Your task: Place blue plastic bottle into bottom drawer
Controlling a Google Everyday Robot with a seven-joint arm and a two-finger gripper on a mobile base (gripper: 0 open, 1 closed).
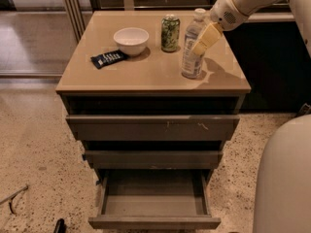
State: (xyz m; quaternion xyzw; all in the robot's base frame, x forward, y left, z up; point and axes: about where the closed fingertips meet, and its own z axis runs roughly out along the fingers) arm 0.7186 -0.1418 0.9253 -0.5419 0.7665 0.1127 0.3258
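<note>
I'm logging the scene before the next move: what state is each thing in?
Bottle: upright on the cabinet top, cap on.
Claw: up against the bottle's upper half.
Bottom drawer: pulled out, nothing inside.
Can: upright.
Bowl: right way up, looks empty.
Dark packet: lying flat.

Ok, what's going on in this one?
The robot's gripper is up against the upper part of the blue plastic bottle, which stands upright on the cabinet top next to a green can. A white bowl and a dark packet sit further left. The bottom drawer is pulled open, and the bottle is not yet in it.
</note>
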